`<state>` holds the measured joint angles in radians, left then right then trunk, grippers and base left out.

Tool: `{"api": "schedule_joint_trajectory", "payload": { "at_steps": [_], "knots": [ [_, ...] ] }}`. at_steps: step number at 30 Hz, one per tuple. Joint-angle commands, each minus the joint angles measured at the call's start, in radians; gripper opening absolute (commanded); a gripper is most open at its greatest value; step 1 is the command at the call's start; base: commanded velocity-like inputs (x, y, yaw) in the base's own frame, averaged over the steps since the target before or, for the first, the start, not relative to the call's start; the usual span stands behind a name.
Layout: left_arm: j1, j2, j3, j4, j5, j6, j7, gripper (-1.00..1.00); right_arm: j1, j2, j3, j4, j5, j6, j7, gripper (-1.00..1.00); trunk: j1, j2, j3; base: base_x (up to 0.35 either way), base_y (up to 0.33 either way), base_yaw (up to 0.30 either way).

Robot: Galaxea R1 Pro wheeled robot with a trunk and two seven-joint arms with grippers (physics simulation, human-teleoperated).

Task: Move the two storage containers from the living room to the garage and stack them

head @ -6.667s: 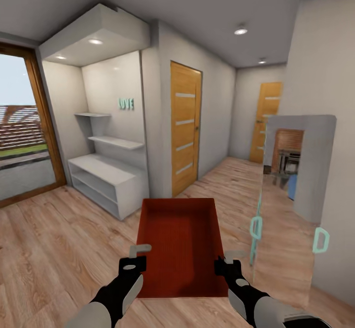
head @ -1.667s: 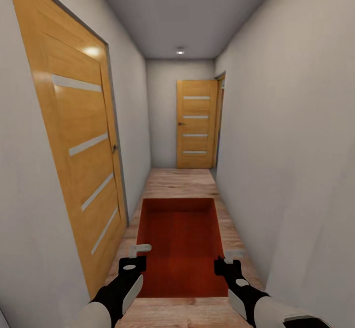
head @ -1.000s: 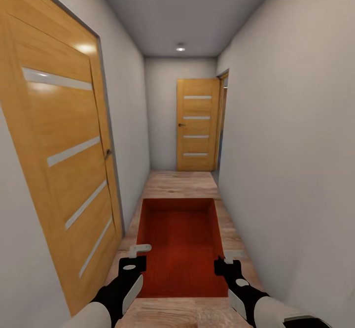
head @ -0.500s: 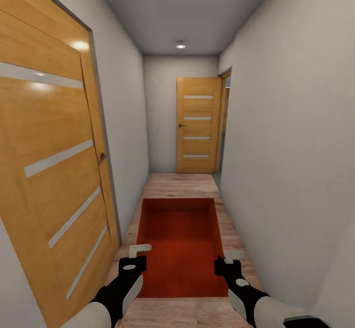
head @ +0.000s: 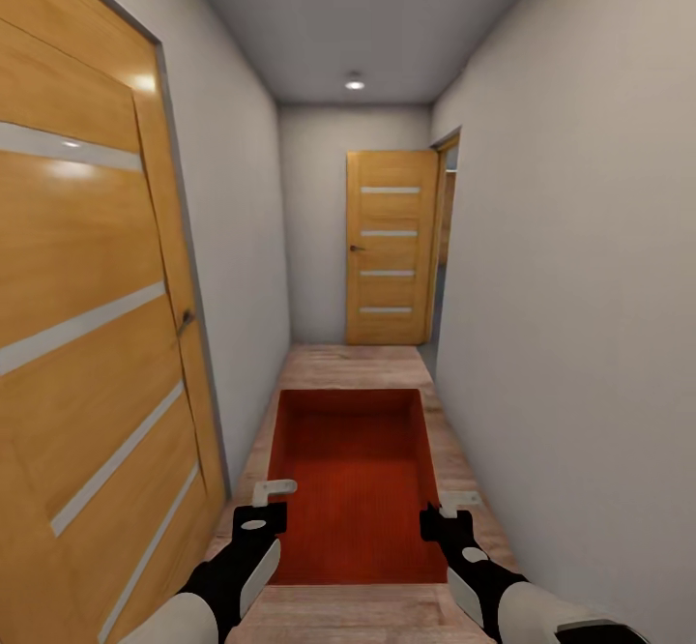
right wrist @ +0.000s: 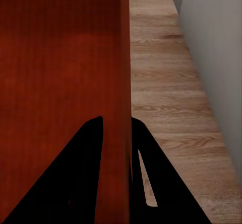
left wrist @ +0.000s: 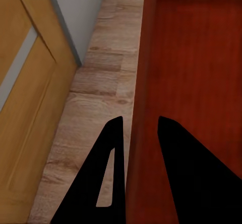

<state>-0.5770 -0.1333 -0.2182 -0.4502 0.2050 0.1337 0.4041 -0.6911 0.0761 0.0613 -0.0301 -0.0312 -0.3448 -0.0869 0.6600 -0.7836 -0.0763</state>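
**Container carried down a narrow hallway, one wall pinched by each arm**

A red-orange storage container (head: 353, 484) is held out in front of the robot, open top up, above the light wood plank floor (head: 353, 365) of a narrow corridor. The left gripper (head: 274, 494) clamps the container's left wall: in the left wrist view the two dark fingers (left wrist: 113, 148) stand one on each side of the thin wall (left wrist: 140, 103), one outside over the planks and one inside over the red base. The right gripper (head: 454, 503) does the same on the right wall, its fingers (right wrist: 93, 148) closed narrowly onto the wall's edge (right wrist: 125, 72) in the right wrist view. Both black-and-white forearms reach in from the bottom of the head view, level with each other at the container's near end.

A large orange wooden door (head: 87, 335) with pale horizontal strips runs close along the robot's left side. White-grey walls (head: 570, 267) close in on both sides. At the far end of the corridor a second orange door (head: 390, 248) of the same design stands beside an opening on the right. A round ceiling light (head: 355, 84) glows above the far end
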Motion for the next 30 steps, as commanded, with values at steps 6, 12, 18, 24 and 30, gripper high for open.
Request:
{"api": "schedule_joint_trajectory", "payload": {
  "at_steps": [6,12,18,24,30],
  "knots": [
    [-0.001,0.000,-0.001,-0.005,-0.002,0.003,0.007,-1.00,0.000,0.003,-0.011,0.003,0.010,0.000,0.003,-1.00,0.001,-0.001,-0.002,0.321,0.000,0.000],
    [-0.001,0.000,-0.001,-0.005,-0.002,0.003,0.007,-1.00,-0.001,0.004,-0.011,0.003,0.018,0.000,0.003,-1.00,0.001,-0.001,-0.002,0.321,0.000,0.000],
    [-0.001,0.000,-0.001,-0.006,-0.002,0.003,0.007,-1.00,-0.001,0.004,-0.011,0.003,0.008,0.000,0.001,-1.00,0.001,-0.001,-0.002,0.321,0.000,0.000],
    [-0.001,0.000,-0.001,-0.007,-0.002,0.003,0.007,-1.00,-0.001,0.004,-0.011,0.003,0.009,0.000,0.001,-1.00,0.001,-0.001,-0.002,0.321,0.000,0.000],
    [-0.001,0.000,-0.001,-0.007,-0.002,0.003,0.007,-1.00,0.000,0.004,-0.011,0.003,0.008,0.000,0.001,-1.00,0.001,-0.001,-0.002,0.321,0.000,0.000]
  ]
}}
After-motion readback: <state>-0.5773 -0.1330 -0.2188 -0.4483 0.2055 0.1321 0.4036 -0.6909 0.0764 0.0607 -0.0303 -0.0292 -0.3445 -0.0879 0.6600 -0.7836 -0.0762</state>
